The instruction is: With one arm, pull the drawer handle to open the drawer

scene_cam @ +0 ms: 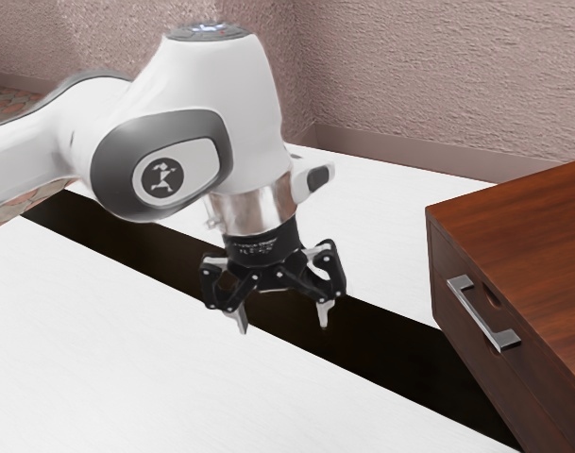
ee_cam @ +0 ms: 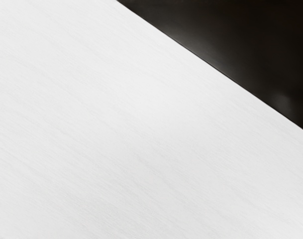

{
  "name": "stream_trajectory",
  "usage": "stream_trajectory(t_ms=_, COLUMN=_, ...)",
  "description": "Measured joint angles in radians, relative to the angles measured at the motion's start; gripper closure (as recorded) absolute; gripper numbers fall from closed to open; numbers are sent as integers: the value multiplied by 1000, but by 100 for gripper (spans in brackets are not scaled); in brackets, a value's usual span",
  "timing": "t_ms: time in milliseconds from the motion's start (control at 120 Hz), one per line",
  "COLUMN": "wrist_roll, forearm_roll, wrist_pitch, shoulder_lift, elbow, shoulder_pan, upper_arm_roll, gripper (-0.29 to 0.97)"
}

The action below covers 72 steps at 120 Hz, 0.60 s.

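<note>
A dark brown wooden cabinet (scene_cam: 542,236) stands at the exterior view's right, its drawer front (scene_cam: 476,330) flush with the body and so shut. A silver bar handle (scene_cam: 482,312) runs slantwise across that front. My black gripper (scene_cam: 282,324) hangs open over the white table near the black strip, well to the exterior view's left of the handle, with nothing between its fingers. In the wrist view the white table surface (ee_cam: 116,139) lies under my hand, with the black strip (ee_cam: 241,40) beside it.
A black strip (scene_cam: 363,330) crosses the white table (scene_cam: 126,359) diagonally, running toward the cabinet's base. A pinkish textured wall (scene_cam: 438,66) backs the scene. The white arm (scene_cam: 174,142) comes in from the exterior view's left.
</note>
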Motion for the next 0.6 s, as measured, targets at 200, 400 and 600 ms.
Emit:
stream_trajectory(t_ms=200, wrist_roll=-206, forearm_roll=-7, wrist_pitch=16, shoulder_lift=7, elbow=-3, shoulder_pan=8, upper_arm_roll=-19, gripper=0)
stream_trajectory(t_ms=400, wrist_roll=-355, forearm_roll=-42, wrist_pitch=22, shoulder_lift=156, elbow=163, shoulder_pan=-12, upper_arm_roll=-48, gripper=0)
stream_trajectory(t_ms=600, wrist_roll=-442, forearm_roll=-77, wrist_pitch=43, shoulder_lift=224, elbow=243, shoulder_pan=-36, upper_arm_roll=-45, gripper=0)
